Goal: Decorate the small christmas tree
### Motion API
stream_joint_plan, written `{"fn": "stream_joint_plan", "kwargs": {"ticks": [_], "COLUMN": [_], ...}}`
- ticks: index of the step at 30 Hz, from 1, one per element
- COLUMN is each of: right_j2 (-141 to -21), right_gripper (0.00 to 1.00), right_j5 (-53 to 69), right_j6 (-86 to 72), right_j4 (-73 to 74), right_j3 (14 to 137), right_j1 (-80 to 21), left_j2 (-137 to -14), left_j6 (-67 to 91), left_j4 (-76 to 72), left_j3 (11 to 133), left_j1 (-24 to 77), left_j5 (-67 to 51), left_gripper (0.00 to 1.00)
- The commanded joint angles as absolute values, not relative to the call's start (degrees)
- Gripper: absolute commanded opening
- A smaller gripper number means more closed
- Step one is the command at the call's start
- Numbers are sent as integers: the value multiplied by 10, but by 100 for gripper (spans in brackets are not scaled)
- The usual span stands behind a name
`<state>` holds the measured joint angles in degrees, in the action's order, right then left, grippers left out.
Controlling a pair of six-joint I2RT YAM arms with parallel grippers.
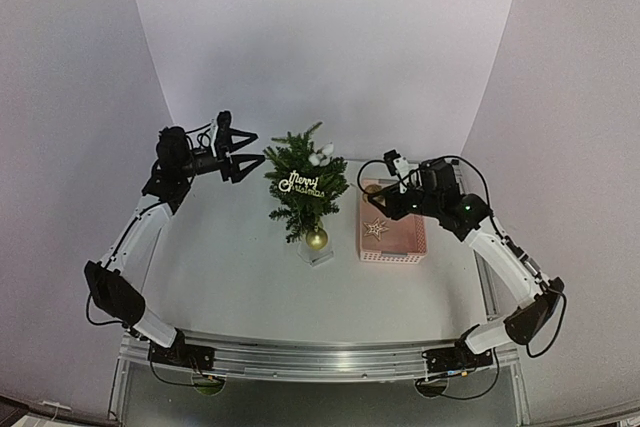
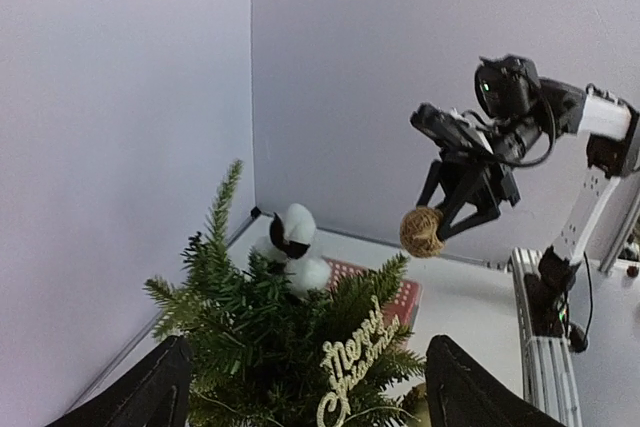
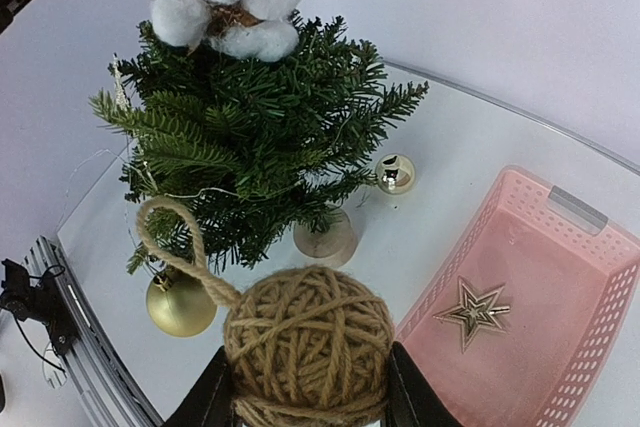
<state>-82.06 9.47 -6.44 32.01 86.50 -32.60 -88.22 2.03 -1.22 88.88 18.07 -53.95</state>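
Note:
The small christmas tree stands mid-table on a pale round base. It carries a white cotton ornament, a gold "Merry Christmas" sign and a gold ball. My right gripper is shut on a brown twine ball with a loop, held in the air just right of the tree above the pink basket. My left gripper hovers open and empty at the tree's upper left. In the left wrist view its fingers frame the tree top.
A gold star lies in the pink basket. A small gold ball sits on the table behind the tree base. White walls close in the back and sides. A metal rail runs along the near edge.

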Motion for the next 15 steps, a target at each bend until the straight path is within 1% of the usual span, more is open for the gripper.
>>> {"fn": "stream_joint_plan", "kwargs": {"ticks": [1,4,7,10,15], "right_j2": [-815,-808,-811,-818,-817], "right_gripper": [17,17,17,17,17], "right_j5": [134,161,207,239,266], "right_j6": [-47,-46,-61,-75,-95], "right_j4": [319,318,316,316,312], "right_j3": [885,884,883,879,864], "right_j1": [-316,-302,-283,-276,-269], "left_j2": [-924,-973,-1016,-1063,-1090], "left_j6": [-172,-250,-347,-412,-468], "left_j4": [183,268,334,367,351], "left_j3": [1003,1083,1142,1203,1193], "left_j1": [265,305,362,402,435], "left_j5": [-522,-487,-436,-422,-408], "left_gripper": [77,72,71,69,65]}}
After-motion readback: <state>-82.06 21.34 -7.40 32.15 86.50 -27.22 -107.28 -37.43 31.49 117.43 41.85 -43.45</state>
